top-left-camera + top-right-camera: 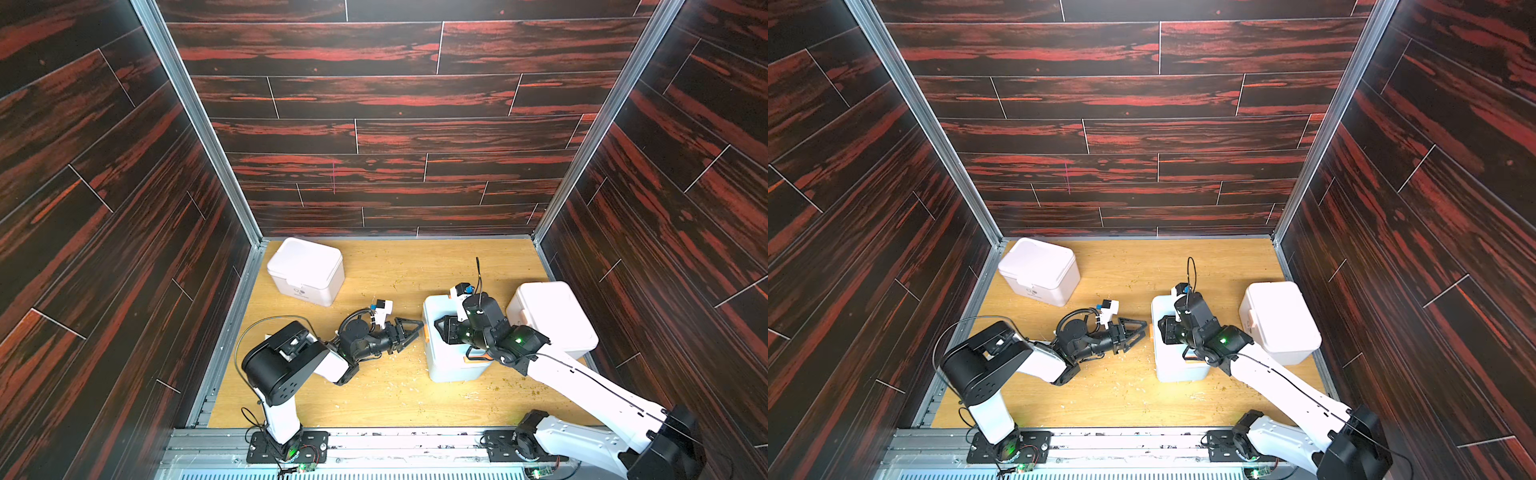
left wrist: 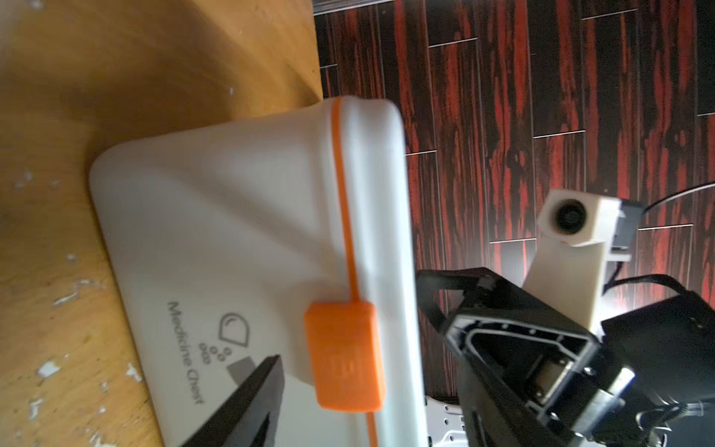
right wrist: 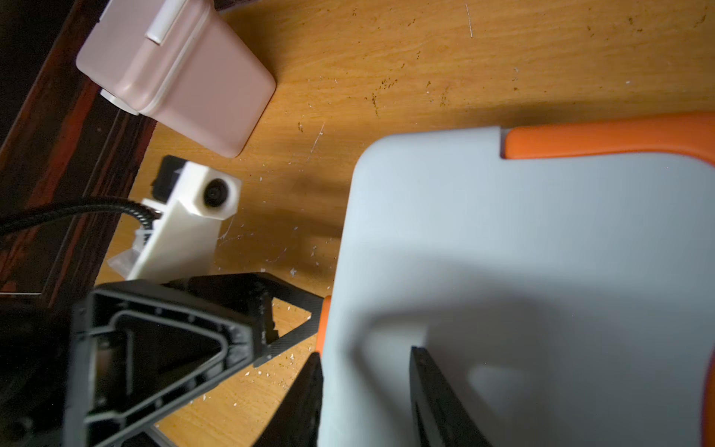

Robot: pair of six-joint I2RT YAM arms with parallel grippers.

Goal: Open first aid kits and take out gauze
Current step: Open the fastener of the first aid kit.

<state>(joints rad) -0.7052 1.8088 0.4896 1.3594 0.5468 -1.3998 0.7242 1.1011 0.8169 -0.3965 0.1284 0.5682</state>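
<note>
Three first aid kits on one tabletop (image 1: 374,282): two white, namely the far-left white kit (image 1: 305,270) and the right white kit (image 1: 552,320), and one pale blue kit (image 1: 448,365) with one orange latch (image 2: 344,356). Two robot arms, left arm (image 1: 286,365) and right arm (image 1: 590,386), each with one gripper: left gripper (image 1: 417,332), right gripper (image 1: 441,330).

The table (image 1: 395,270) is honey-yellow wood grain flecked with pale crumbs, and the walls (image 1: 374,104) are near-black planks streaked with red. The middle first aid kit (image 1: 451,368) is pale blue-white with an orange seam strip (image 2: 340,185), an orange latch (image 2: 344,367) and grey lettering. The far-corner kit (image 1: 305,270) and the kit by the right wall (image 1: 552,316) are pinkish white.
</note>
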